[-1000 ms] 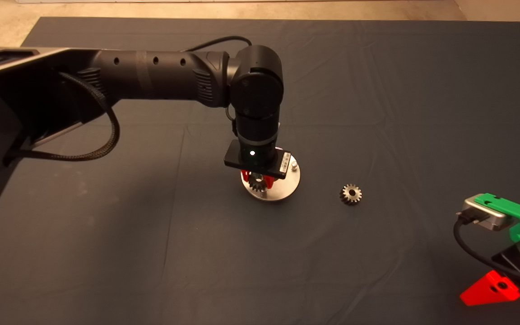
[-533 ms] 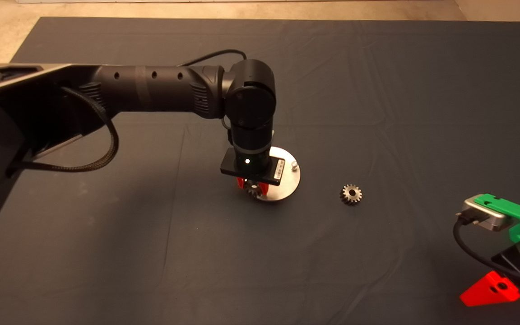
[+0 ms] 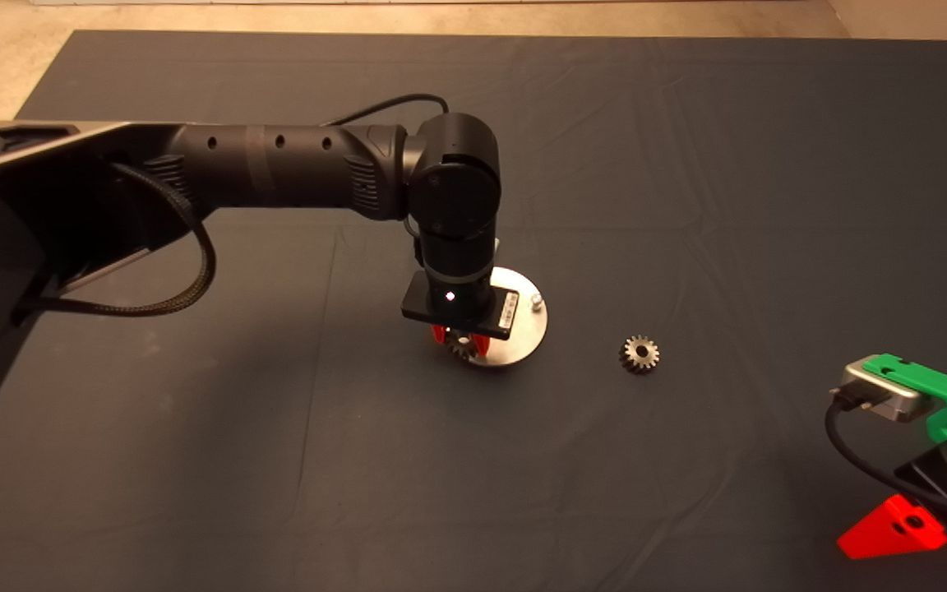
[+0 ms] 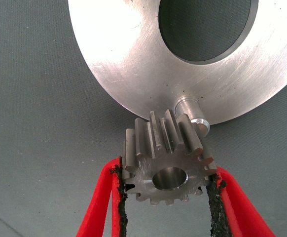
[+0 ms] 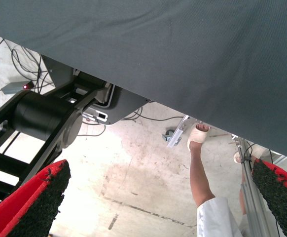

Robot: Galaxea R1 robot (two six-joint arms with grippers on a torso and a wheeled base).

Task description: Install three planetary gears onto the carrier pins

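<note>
My left gripper [image 4: 167, 190] is shut on a silvery planetary gear [image 4: 165, 158], its black pads pressed on the gear's two sides. The gear hangs just beside one carrier pin [image 4: 192, 112] at the near rim of the shiny round disc [image 4: 128, 59]. From above, the left gripper [image 3: 461, 337] stands over the disc's [image 3: 523, 333] near left edge, with the held gear [image 3: 462, 349] partly showing under the wrist. Another pin [image 3: 536, 302] rises at the disc's right side. A second gear [image 3: 639, 354] lies flat on the mat to the right. My right gripper [image 3: 893, 526] waits open at the lower right edge.
The dark mat [image 3: 687, 164] covers the table, with bare floor beyond its far edge. The left arm [image 3: 276, 168] reaches in across the left half. The right wrist view shows the mat's edge [image 5: 183, 74], floor, cables, a black stand [image 5: 45, 118] and a person's leg [image 5: 202, 173].
The left gripper with its gear has shifted a little left and towards the disc's near rim over the last second. The loose gear and the right arm have stayed put.
</note>
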